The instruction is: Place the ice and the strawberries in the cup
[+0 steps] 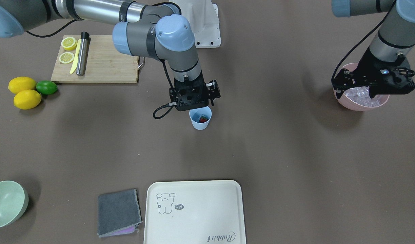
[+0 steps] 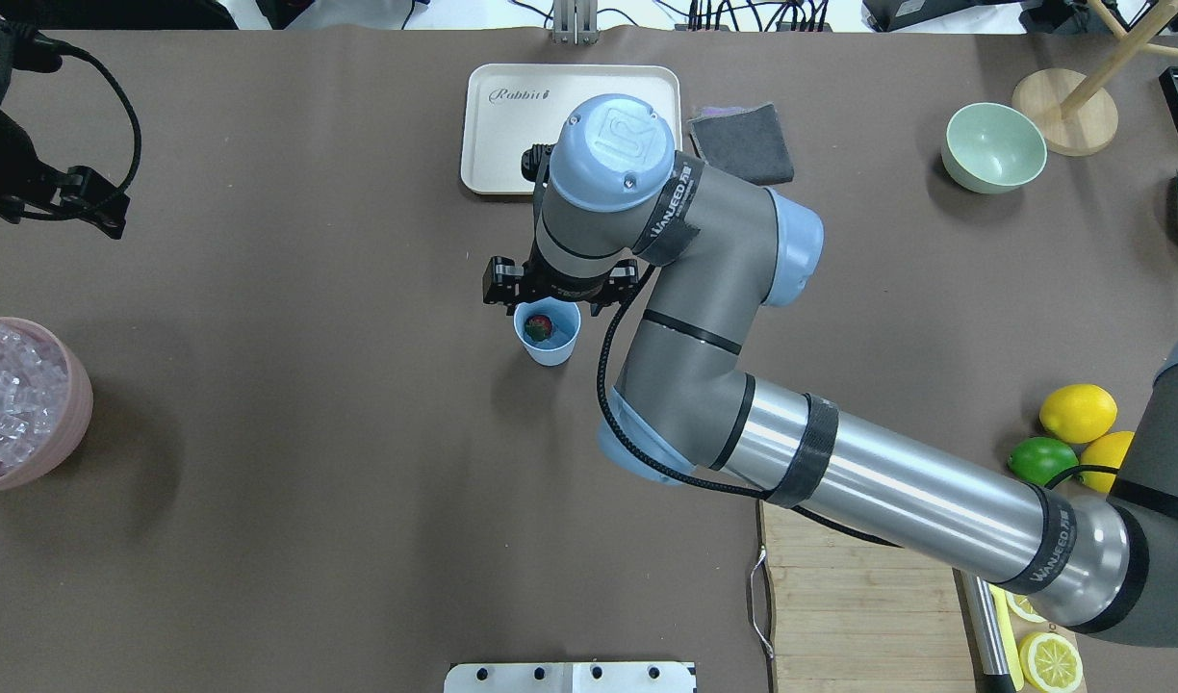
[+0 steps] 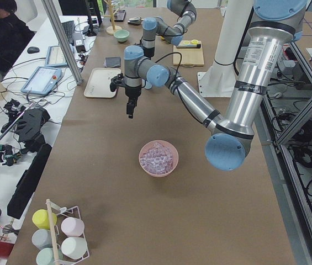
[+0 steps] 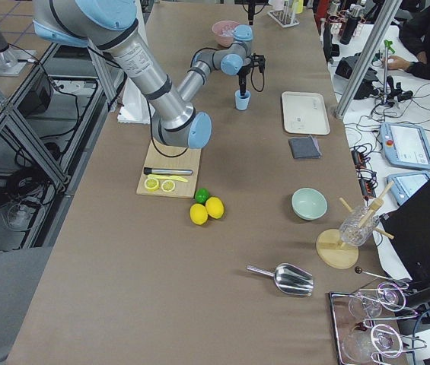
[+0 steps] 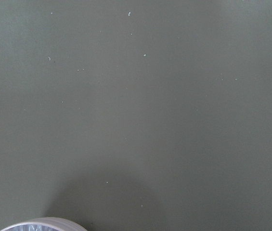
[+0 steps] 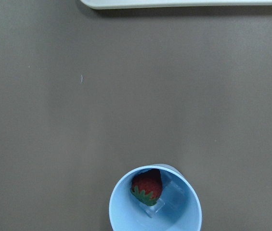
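Observation:
The light-blue cup [image 1: 199,124] [image 2: 549,352] [image 6: 122,211] stands mid-table. Inside it lie one red strawberry [image 6: 147,185] [image 2: 540,327] and a clear ice cube [image 6: 172,197]. My right gripper [image 1: 198,107] [image 2: 557,289] hangs just above the cup, on the operators' side of it; its fingers are hidden and nothing shows in its grasp. More ice [image 1: 358,95] [image 2: 7,395] fills the pink bowl [image 1: 355,105] [image 3: 144,165]. My left gripper [image 1: 373,91] [image 3: 129,109] hangs high over the table beside that bowl. Its fingers are open.
A cream tray [image 1: 194,217] and a grey cloth [image 1: 118,211] lie on the operators' side of the cup. A pale green bowl [image 1: 5,203], two lemons [image 1: 24,92] with a lime [image 1: 46,87], and a cutting board [image 1: 105,67] with lemon slices are on my right.

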Motion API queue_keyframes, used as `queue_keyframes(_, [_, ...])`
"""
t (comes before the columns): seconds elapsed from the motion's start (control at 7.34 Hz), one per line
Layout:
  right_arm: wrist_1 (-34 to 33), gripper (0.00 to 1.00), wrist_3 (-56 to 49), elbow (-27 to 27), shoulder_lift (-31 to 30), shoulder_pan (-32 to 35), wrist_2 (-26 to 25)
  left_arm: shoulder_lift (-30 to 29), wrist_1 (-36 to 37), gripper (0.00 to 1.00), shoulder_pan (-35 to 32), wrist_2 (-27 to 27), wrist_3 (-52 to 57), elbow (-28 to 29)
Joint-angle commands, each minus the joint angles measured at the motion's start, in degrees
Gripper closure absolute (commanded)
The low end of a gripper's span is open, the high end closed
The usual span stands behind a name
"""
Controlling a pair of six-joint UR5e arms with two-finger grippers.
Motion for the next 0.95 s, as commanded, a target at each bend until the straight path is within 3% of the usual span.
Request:
queue_keyframes(0.0, [-10.72, 0.0, -9.05, 10.36, -6.12, 7.49, 6.36, 3.69, -0.03, 0.02, -7.82, -3.05, 11.51, 1.02])
queue_keyframes(0.14, [-15.99, 0.0, -18.26, 20.0, -15.31, 11.62, 7.34, 5.1, -0.12, 0.02, -13.25, -6.55, 19.57, 3.64])
queue_keyframes(0.41, [-24.8, 0.0, -37.07, 29.28, -27.38, 25.75, 13.99, 8.79, 0.41, 0.03, -24.23, -9.84, 37.31, 7.95])
queue_keyframes(0.68, [-25.01, 0.0, -58.24, 30.9, -41.09, 37.96, 14.64, 13.1, 0.15, 0.03, -31.64, -9.23, 52.99, 13.04])
queue_keyframes(0.82, [-25.18, 0.0, -69.48, 30.82, -46.73, 45.42, 14.73, 13.64, 0.23, 0.03, -35.33, -9.31, 53.49, 14.11])
